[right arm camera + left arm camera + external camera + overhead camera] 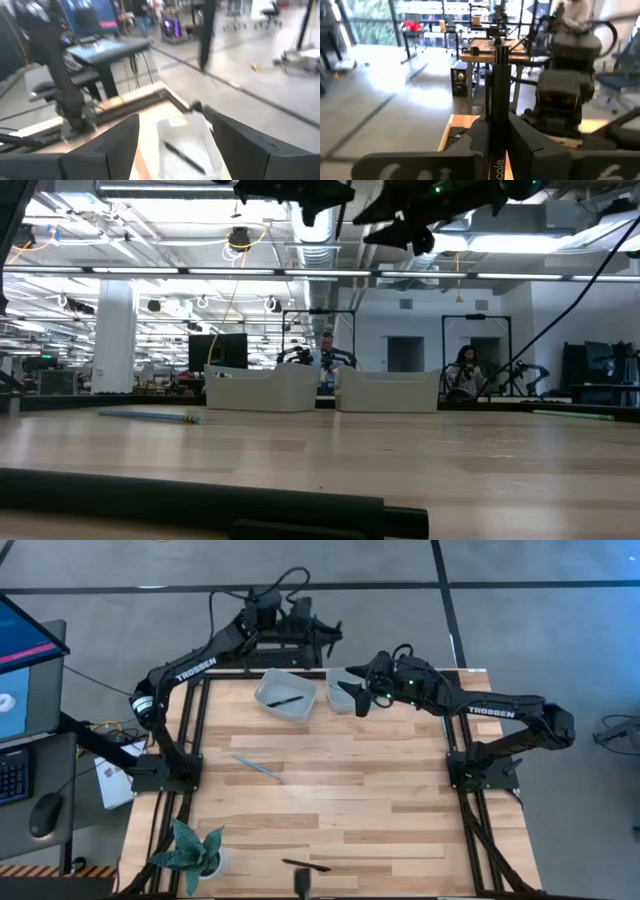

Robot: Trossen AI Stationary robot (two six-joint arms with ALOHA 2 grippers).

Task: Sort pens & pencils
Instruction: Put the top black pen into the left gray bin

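My left gripper [325, 635] is raised beyond the table's far edge, behind the left bin [270, 692], and is shut on a black stick [500, 75]. My right gripper [358, 698] hangs open over the right bin [338, 680], holding nothing; its fingers stand wide apart in the right wrist view [167, 115]. One black stick [287, 700] lies inside the left bin. A teal stick [257, 767] lies flat on the table's left half. Another black stick [305, 865] lies at the near edge. A pale stick [575, 413] shows far right in the low view. My left gripper pinches the black stick between its two fingers [520, 140]. The stick's shaft [499, 120] runs along the fingers and juts out well past their ends. It is lifted clear of the table.
A potted plant [195, 852] stands at the near left corner. A monitor, keyboard and mouse sit off the table's left side. The wide wooden middle of the table [380, 790] holds only the teal stick. People sit in the room beyond the far edge.
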